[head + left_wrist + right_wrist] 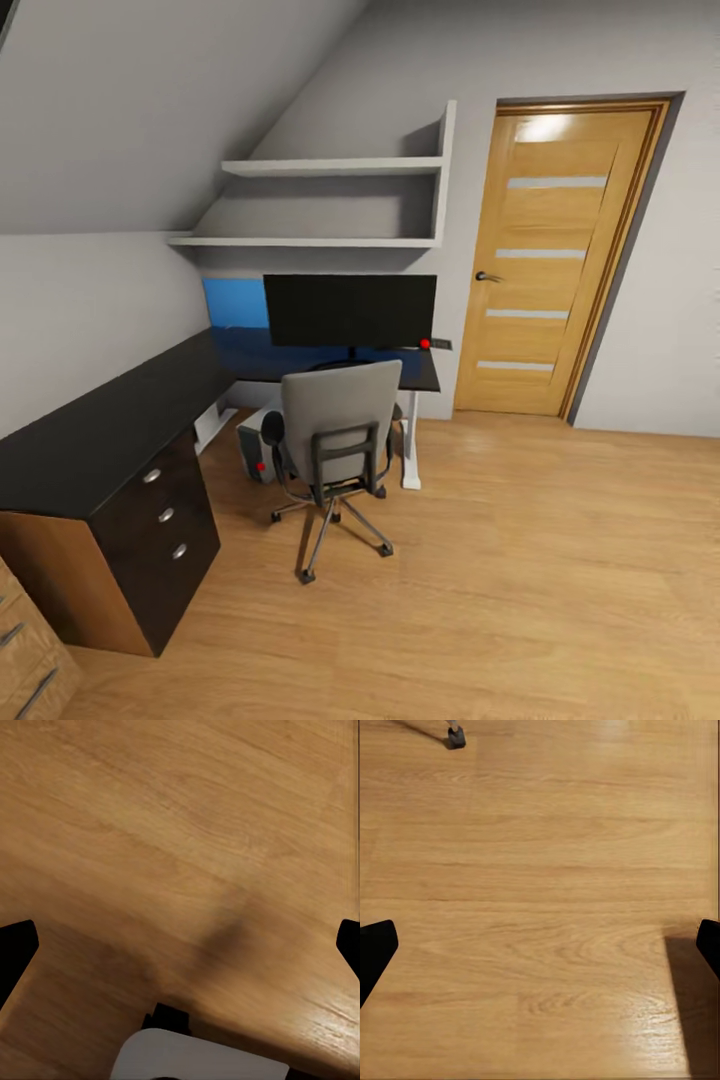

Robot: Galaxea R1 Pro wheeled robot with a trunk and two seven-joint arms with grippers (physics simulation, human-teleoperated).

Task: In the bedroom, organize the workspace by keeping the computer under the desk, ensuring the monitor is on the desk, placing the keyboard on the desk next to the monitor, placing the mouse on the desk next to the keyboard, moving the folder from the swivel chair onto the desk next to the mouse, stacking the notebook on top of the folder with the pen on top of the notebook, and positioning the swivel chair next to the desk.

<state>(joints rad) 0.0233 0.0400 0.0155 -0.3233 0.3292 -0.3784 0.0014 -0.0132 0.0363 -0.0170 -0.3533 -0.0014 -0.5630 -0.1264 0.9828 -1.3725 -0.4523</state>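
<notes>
Across the bedroom, we face the swivel chair (338, 440) at the black worktop (90, 440).
Monitor (350, 310) on top, computer (258, 447) beneath; both our end effectors (180, 945) (540, 945) gape, empty, above floor (520, 560).

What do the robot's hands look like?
Only the tips show. The left gripper has two plain black fingers, flat and slanted at the ends, one poking in from each side, with wood floor between. A rounded white part sits beneath it. The right gripper has matching black fingers. No cables or markings show.
</notes>
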